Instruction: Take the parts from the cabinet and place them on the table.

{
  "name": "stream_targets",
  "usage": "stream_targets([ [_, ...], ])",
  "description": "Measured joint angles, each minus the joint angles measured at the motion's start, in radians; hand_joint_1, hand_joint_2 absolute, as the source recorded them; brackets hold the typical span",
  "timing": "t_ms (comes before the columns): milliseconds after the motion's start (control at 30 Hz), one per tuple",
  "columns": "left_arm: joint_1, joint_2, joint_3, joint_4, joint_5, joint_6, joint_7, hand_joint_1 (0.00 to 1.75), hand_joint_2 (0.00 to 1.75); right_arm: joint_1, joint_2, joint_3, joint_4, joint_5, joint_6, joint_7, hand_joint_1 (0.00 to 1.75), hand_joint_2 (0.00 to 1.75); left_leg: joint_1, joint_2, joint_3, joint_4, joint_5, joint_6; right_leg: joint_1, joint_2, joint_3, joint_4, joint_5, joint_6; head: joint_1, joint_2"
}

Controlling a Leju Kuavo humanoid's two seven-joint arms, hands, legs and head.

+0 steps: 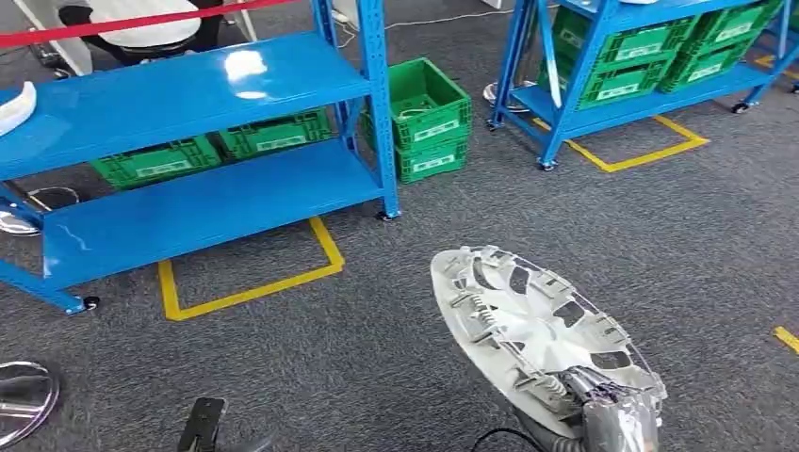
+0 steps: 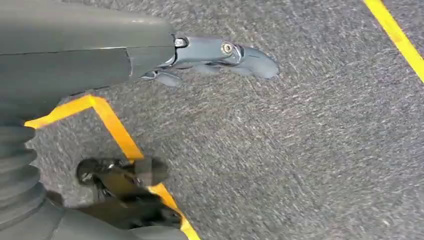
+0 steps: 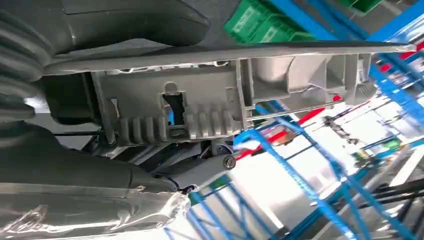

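the right hand (image 1: 603, 400) grips a grey plastic wheel cover (image 1: 528, 320) by its lower rim, fingers clamped on the edge, holding it tilted above the grey carpet (image 1: 660, 245). in the right wrist view the cover's ribbed inner side (image 3: 200, 105) sits pinched between thumb and fingers. the left hand (image 2: 215, 55) hangs over the carpet, fingers stretched out and holding nothing. blue shelves (image 1: 188, 141) with green crates (image 1: 429, 118) stand beyond, well apart from the cover.
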Motion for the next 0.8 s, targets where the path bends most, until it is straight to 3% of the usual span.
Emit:
stream_targets([
  [33, 0.000, 0.000, -0.001, 0.000, -0.006, 0.008, -0.002, 0.00, 1.75, 0.004, 0.003, -0.006, 0.000, -0.005, 0.000, -0.006, 1.75, 1.75, 0.000, -0.003, -0.012, 0.023, 0.003, 0.001, 0.001, 0.013, -0.002, 0.000, 0.002, 0.000, 0.000, 0.000],
  [67, -0.001, 0.000, -0.002, 0.000, -0.009, 0.008, -0.002, 0.00, 1.75, 0.008, 0.004, -0.008, 0.000, -0.007, 0.000, -0.008, 1.75, 1.75, 0.000, -0.006, -0.003, 0.003, 0.031, 0.004, 0.001, 0.027, -0.003, 0.001, 0.004, 0.001, 0.000, 0.000],
  [133, -0.002, 0.001, -0.006, 0.000, -0.008, -0.011, -0.006, 0.00, 1.75, 0.009, 0.010, -0.019, 0.002, -0.023, 0.000, -0.026, 1.75, 1.75, 0.000, -0.016, 0.055, -0.116, 0.111, 0.010, 0.000, 0.053, -0.004, 0.001, 0.008, 0.006, 0.000, 0.000],
  [167, -0.003, 0.003, -0.006, 0.000, 0.001, -0.026, -0.007, 0.00, 1.75, 0.008, 0.013, -0.021, 0.003, -0.024, 0.000, -0.032, 1.75, 1.75, 0.002, -0.049, 0.096, -0.194, 0.147, 0.014, -0.001, 0.064, -0.004, 0.001, 0.010, 0.009, 0.000, 0.000],
  [200, -0.003, 0.005, -0.006, 0.000, 0.008, -0.036, -0.009, 0.00, 1.75, 0.004, 0.018, -0.023, 0.006, -0.025, 0.000, -0.037, 1.75, 1.75, 0.004, -0.103, 0.116, -0.247, 0.154, 0.017, 0.005, 0.075, -0.010, 0.007, 0.011, 0.015, 0.000, 0.000],
  [233, -0.004, 0.006, -0.006, 0.000, 0.010, -0.042, -0.010, 0.00, 1.75, -0.001, 0.020, -0.026, 0.008, -0.027, 0.000, -0.044, 1.75, 1.75, 0.010, -0.094, 0.123, -0.270, 0.139, 0.018, 0.005, 0.088, -0.023, 0.015, 0.013, 0.019, 0.001, 0.000],
  [333, -0.005, 0.006, -0.005, 0.000, 0.023, -0.064, -0.015, 0.00, 1.75, 0.000, 0.026, -0.028, 0.014, -0.034, -0.002, -0.055, 1.75, 1.75, 0.006, -0.069, 0.118, -0.267, 0.147, 0.037, -0.003, 0.118, -0.040, 0.006, 0.026, 0.040, 0.000, 0.000],
  [367, -0.008, 0.006, -0.005, 0.001, 0.021, -0.073, -0.018, 0.00, 1.75, 0.001, 0.026, -0.030, 0.015, -0.038, -0.002, -0.059, 1.75, 1.75, 0.010, -0.053, 0.119, -0.271, 0.151, 0.042, -0.002, 0.097, -0.044, 0.017, 0.020, 0.041, -0.003, 0.000],
  [400, -0.010, 0.008, -0.005, 0.001, 0.014, -0.081, -0.021, 0.00, 1.75, -0.002, 0.026, -0.031, 0.016, -0.043, -0.002, -0.063, 1.75, 1.75, 0.010, -0.046, 0.119, -0.271, 0.152, 0.046, 0.003, 0.035, -0.061, 0.055, -0.011, 0.047, 0.008, 0.000],
  [433, -0.008, 0.008, -0.006, 0.001, 0.002, -0.090, -0.030, 0.00, 1.75, -0.006, 0.026, -0.032, 0.019, -0.052, -0.002, -0.072, 1.75, 1.75, 0.007, -0.031, 0.119, -0.271, 0.151, 0.052, 0.002, 0.000, -0.093, 0.127, -0.054, 0.054, 0.016, 0.000],
  [500, -0.001, 0.011, -0.008, 0.001, -0.005, -0.097, -0.037, 0.00, 1.75, -0.010, 0.029, -0.037, 0.023, -0.068, -0.002, -0.086, 1.75, 1.75, 0.004, -0.003, 0.119, -0.270, 0.150, 0.053, -0.001, -0.021, -0.163, 0.285, -0.124, 0.060, 0.016, 0.000],
  [533, 0.001, 0.015, -0.008, 0.001, -0.004, -0.100, -0.037, 0.00, 1.75, -0.010, 0.031, -0.040, 0.026, -0.073, -0.002, -0.096, 1.75, 1.75, 0.004, 0.011, 0.119, -0.270, 0.149, 0.053, -0.003, -0.023, -0.178, 0.323, -0.132, 0.062, 0.016, 0.000],
  [567, 0.001, 0.017, -0.008, 0.001, -0.001, -0.106, -0.037, 0.00, 1.75, -0.010, 0.033, -0.043, 0.029, -0.077, -0.002, -0.104, 1.75, 1.75, 0.004, 0.025, 0.120, -0.270, 0.148, 0.052, -0.004, -0.024, -0.167, 0.309, -0.116, 0.063, 0.016, 0.000],
  [600, 0.000, 0.019, -0.008, 0.001, 0.005, -0.112, -0.037, 0.00, 1.75, -0.012, 0.035, -0.046, 0.033, -0.078, -0.002, -0.109, 1.75, 1.75, 0.004, 0.036, 0.122, -0.270, 0.147, 0.050, -0.005, -0.027, -0.136, 0.256, -0.085, 0.062, 0.016, 0.000],
  [667, -0.001, 0.021, -0.008, 0.001, 0.005, -0.117, -0.037, 0.00, 1.75, -0.013, 0.036, -0.048, 0.038, -0.079, -0.002, -0.112, 1.75, 1.75, 0.005, 0.054, 0.128, -0.270, 0.142, 0.043, -0.005, -0.052, -0.044, 0.099, -0.018, 0.060, 0.016, 0.000],
  [700, -0.001, 0.024, -0.010, 0.001, -0.007, -0.121, -0.045, 0.00, 1.75, -0.018, 0.039, -0.050, 0.042, -0.080, -0.002, -0.114, 1.75, 1.75, 0.002, 0.064, 0.134, -0.270, 0.138, 0.036, 0.001, -0.104, -0.004, 0.020, -0.020, 0.058, 0.016, 0.000],
  [733, -0.002, 0.025, -0.014, 0.001, -0.018, -0.120, -0.052, 0.00, 1.75, -0.022, 0.042, -0.050, 0.045, -0.080, -0.002, -0.117, 1.75, 1.75, -0.005, 0.073, 0.133, -0.268, 0.135, 0.031, 0.004, -0.093, 0.002, 0.018, -0.014, 0.042, 0.013, 0.000],
  [800, -0.005, 0.025, -0.023, 0.001, -0.022, -0.114, -0.053, 0.00, 1.75, -0.031, 0.045, -0.050, 0.052, -0.079, -0.002, -0.121, 1.75, 1.75, -0.005, 0.084, 0.135, -0.269, 0.139, 0.022, 0.008, -0.075, -0.008, 0.025, -0.015, 0.028, 0.013, 0.000],
])
